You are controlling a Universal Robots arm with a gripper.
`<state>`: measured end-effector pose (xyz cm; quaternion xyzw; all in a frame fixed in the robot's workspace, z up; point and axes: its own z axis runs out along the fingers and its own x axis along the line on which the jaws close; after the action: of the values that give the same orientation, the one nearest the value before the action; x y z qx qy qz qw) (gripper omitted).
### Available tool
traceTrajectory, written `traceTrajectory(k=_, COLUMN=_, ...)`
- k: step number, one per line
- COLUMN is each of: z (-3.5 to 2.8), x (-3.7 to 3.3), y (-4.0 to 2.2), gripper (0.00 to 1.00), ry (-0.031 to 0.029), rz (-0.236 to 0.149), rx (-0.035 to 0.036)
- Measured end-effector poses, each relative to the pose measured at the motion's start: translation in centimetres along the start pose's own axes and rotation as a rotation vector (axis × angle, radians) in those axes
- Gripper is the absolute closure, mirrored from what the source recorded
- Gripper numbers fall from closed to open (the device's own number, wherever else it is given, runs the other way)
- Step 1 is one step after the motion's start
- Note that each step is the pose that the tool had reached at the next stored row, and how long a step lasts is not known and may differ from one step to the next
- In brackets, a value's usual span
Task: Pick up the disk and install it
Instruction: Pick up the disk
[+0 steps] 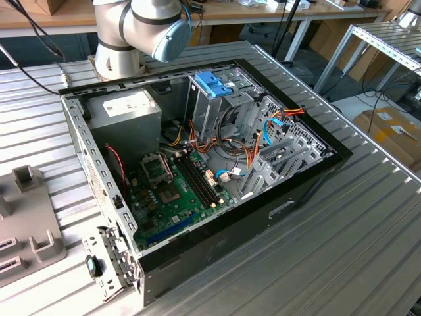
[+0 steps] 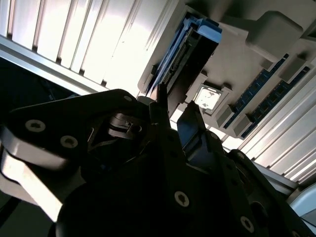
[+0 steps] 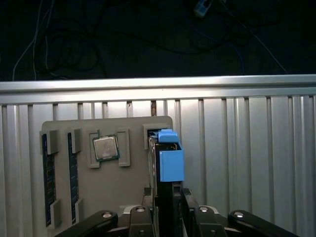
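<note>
The disk (image 3: 171, 158) stands on edge in a slot of a grey holder tray (image 3: 128, 192), its bright blue carrier on the upper end. In the second wrist view the disk (image 2: 197, 44) runs from the tray (image 2: 242, 64) down between the black fingers. My gripper (image 3: 168, 207) straddles the near end of the disk, one finger tight against each flat side, and the gripper (image 2: 174, 112) looks shut on it. The disk still sits in its slot.
The tray also holds a processor chip (image 3: 105, 147) and memory sticks (image 3: 45, 182). In the exterior view an open computer case (image 1: 197, 164) lies on the ribbed metal table, with a blue bracket (image 1: 214, 83) on its drive cage. The arm's base (image 1: 141, 26) stands behind it, and a grey tray (image 1: 26, 224) lies at that view's left.
</note>
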<state>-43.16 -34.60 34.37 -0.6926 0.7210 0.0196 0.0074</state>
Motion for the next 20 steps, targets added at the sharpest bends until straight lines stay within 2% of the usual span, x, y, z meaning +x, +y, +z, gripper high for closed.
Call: traceTrajectory(k=20, z=0.19, x=0.02, y=0.3, gripper=0.64, ry=0.0, rz=0.0, rx=0.0)
